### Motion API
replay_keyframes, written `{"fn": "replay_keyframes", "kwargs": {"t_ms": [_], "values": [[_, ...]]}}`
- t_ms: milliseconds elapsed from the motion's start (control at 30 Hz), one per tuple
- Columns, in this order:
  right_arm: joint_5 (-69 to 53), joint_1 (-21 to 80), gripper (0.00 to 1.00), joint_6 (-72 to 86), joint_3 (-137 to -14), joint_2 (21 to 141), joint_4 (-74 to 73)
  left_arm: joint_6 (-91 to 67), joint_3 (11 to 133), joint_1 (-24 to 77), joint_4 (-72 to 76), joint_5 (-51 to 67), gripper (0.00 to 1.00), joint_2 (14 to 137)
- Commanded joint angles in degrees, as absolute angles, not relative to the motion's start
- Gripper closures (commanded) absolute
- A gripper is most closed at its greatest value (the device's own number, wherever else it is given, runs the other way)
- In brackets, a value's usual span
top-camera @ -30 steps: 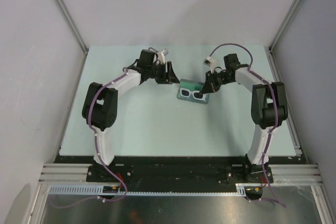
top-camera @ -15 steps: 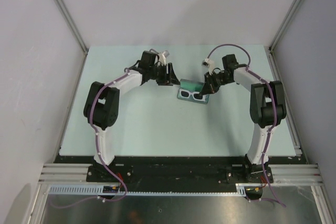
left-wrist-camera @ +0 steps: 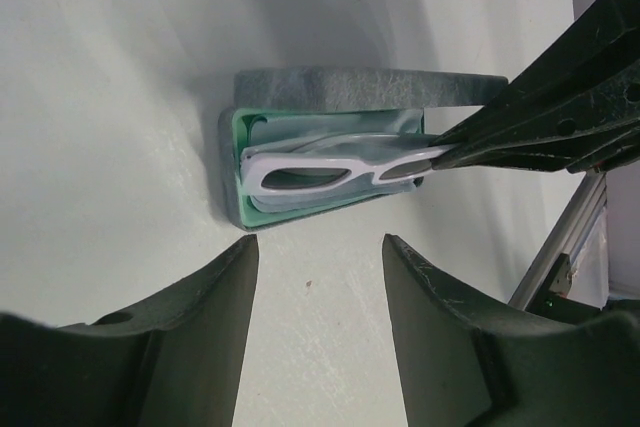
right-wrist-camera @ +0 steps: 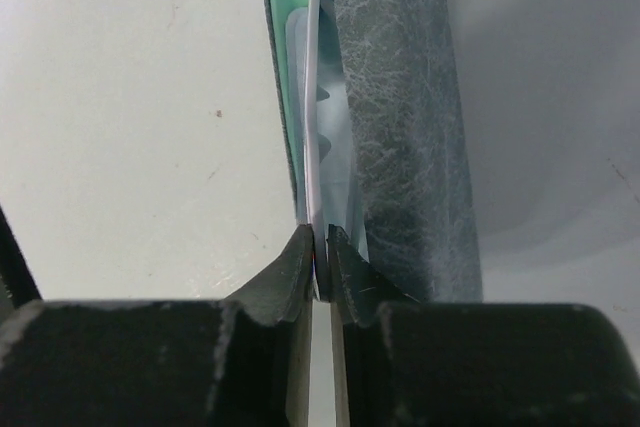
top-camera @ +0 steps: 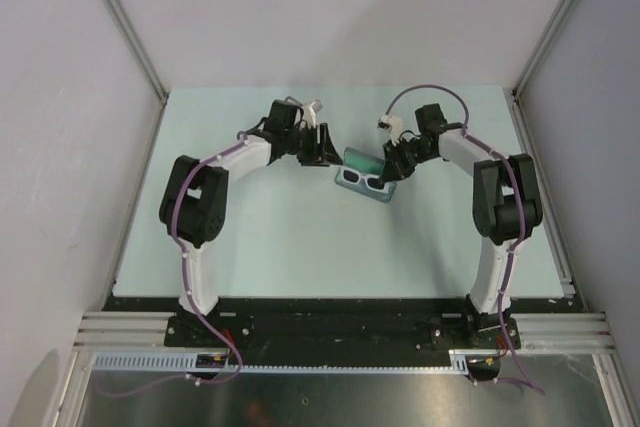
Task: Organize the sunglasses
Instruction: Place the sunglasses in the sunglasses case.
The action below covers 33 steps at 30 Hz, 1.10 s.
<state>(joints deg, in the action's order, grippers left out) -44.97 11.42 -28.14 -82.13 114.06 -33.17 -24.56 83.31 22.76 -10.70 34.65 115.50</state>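
The white-framed sunglasses [top-camera: 364, 180] with dark lenses lie across the open grey felt case [top-camera: 385, 194], which has a green lining, at mid-table. In the left wrist view the sunglasses [left-wrist-camera: 340, 169] rest on a grey-blue cloth [left-wrist-camera: 300, 133] inside the case [left-wrist-camera: 370, 85]. My right gripper [top-camera: 392, 169] is at the right end of the pair. In its wrist view the right gripper [right-wrist-camera: 322, 239] pinches the thin white frame [right-wrist-camera: 317, 147] edge-on, with only a sliver of slack. My left gripper [top-camera: 322, 143] hovers just left of the case, and the left gripper [left-wrist-camera: 320, 242] is open and holds nothing.
The case's grey felt lid [right-wrist-camera: 400, 147] stands open on the far side of the sunglasses. The pale green table [top-camera: 280, 237] is bounded by white walls and metal corner posts [top-camera: 120, 22]. A metal rail [top-camera: 340, 329] carries both arm bases at the near edge.
Both grippers have drifted slightly sideways, and the case sits about where it was. My right jaws have eased a hair around the frame. My left jaws keep about the same width.
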Motion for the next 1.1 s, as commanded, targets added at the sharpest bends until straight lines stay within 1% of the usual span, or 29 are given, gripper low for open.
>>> {"fn": "replay_keyframes", "kwargs": {"t_ms": [0,233,367,467,633,767,867,1067], "values": [[-36.75,12.13,0.87,-27.95,-81.65,114.08,-29.36,-24.96,82.35,23.20,-9.32,34.54,0.42,114.08],[-34.19,12.65,0.80,-24.98,-80.77,112.24,-28.40,-25.14,81.56,23.29,-9.05,33.84,0.42,113.73],[-32.26,14.15,0.80,-21.81,-79.02,109.87,-25.84,-25.84,81.91,24.08,-8.79,30.16,0.43,114.08],[-29.90,15.46,0.83,-20.48,-78.49,108.20,-24.70,-26.89,82.26,25.22,-7.57,26.29,0.43,114.61],[-26.37,18.37,0.84,-18.37,-78.40,106.44,-22.77,-28.74,83.58,26.80,-5.80,24.09,0.39,115.40],[-24.79,18.90,0.84,-16.61,-78.40,106.26,-22.59,-32.33,82.10,26.98,-5.89,17.67,0.38,115.66],[-23.91,19.07,0.85,-15.73,-78.40,106.70,-23.29,-33.31,81.04,27.07,-5.89,16.09,0.39,115.75],[-21.27,20.65,0.84,-15.65,-78.40,106.26,-22.24,-32.87,81.74,28.21,-5.98,17.32,0.39,118.03]]}}
